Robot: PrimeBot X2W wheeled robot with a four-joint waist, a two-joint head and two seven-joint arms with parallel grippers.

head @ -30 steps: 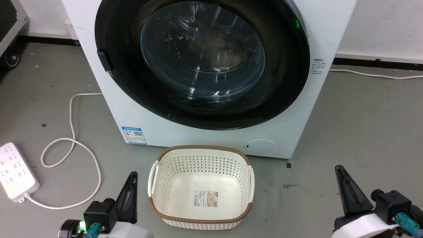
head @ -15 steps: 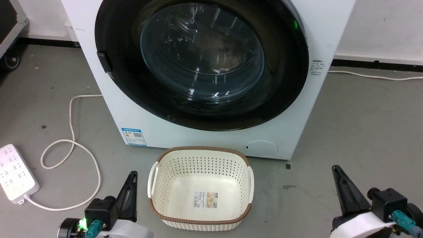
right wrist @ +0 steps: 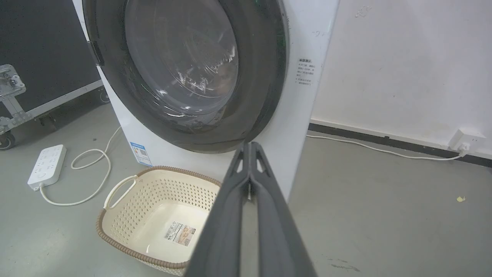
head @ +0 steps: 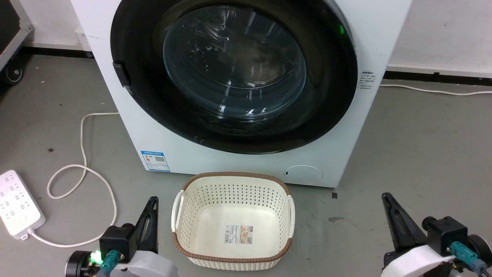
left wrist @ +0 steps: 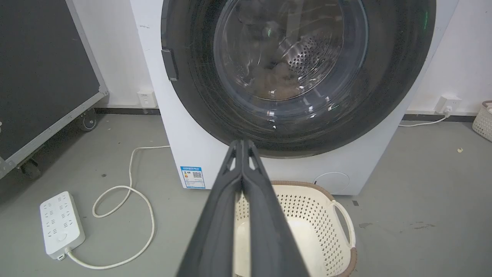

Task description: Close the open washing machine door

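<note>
Washing machine door [head: 234, 77] sat flat against the white machine front [head: 180, 154]. No gap showed along its black ring in the head view or either wrist view, so the job looked done or nearly done (latch engagement could not be read). Left gripper [head: 153, 203] hung low at the lower left, jaws pressed together, empty. Right gripper [head: 386, 198] hung low at the lower right, jaws likewise pressed together, empty. Both were well apart from the door.

Risks, as judged:
- **Door reopening:** if the catch by the small dark tab [head: 120, 75] on the door's left edge had not clicked, the door could drift back open, and nothing was touching it to hold it.
- **Slipping push:** a follow-up push on the bulging glass would probably slide off, and the flat black ring looked the safer spot.
- **Basket:** the cream basket [head: 234, 174] stood on the floor just in front of the machine, between the two grippers, so an arm reaching forward low could clip its rim or shove it.
- **Cable snag:** the power strip [head: 17, 202] and looped cable [head: 82, 134] lay on the floor to the left, a snag hazard if the wheeled base rolled that way.
</note>
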